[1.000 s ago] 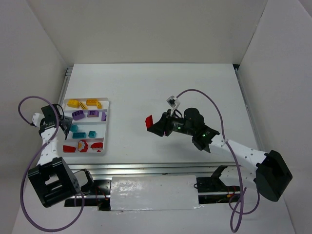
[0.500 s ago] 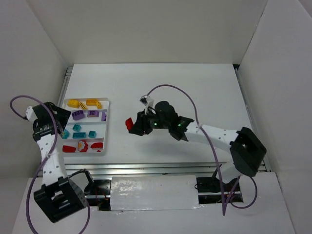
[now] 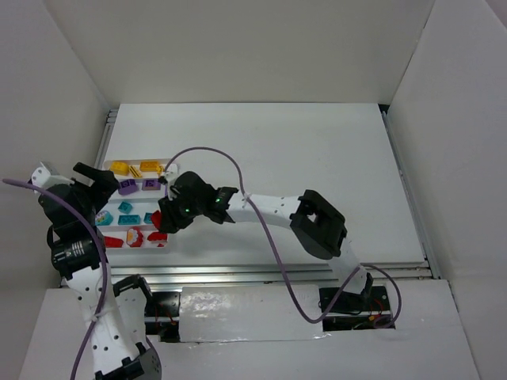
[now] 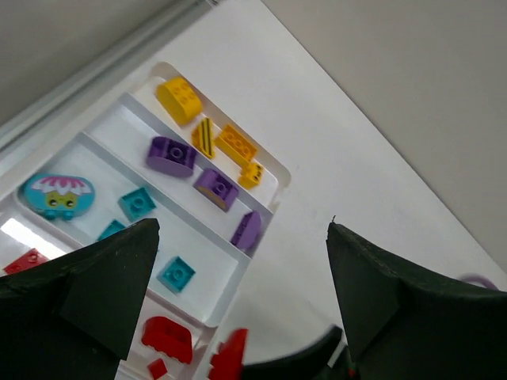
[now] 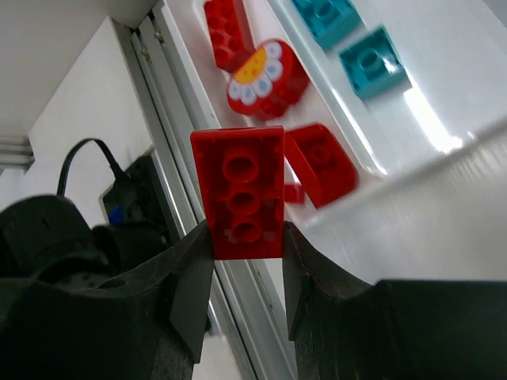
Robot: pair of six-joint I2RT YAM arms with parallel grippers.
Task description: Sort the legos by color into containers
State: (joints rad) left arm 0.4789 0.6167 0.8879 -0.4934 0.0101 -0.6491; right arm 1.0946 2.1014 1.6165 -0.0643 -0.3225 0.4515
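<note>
A white table (image 3: 317,174) is shown from above, with the right arm (image 3: 273,207) stretched across it toward the left side. A flat white tray (image 3: 139,197) of four long rows lies at the table's left edge. The left gripper (image 3: 99,180) hangs over the tray's left end; in its wrist view the jaws are seen spread wide, with nothing between them. The right gripper (image 5: 242,237) is placed over the near right corner of the tray, and its jaws are closed against the two long sides of a red brick (image 5: 239,192) with three round tubes in its hollow underside. Under that brick, the nearest row holds the other red bricks (image 5: 321,164), among them a rounded piece with a flower print (image 5: 268,79). The teal bricks (image 4: 139,203) lie in the next row, the purple bricks (image 4: 171,154) in the one beyond, and the yellow bricks (image 4: 179,99) in the farthest row.
</note>
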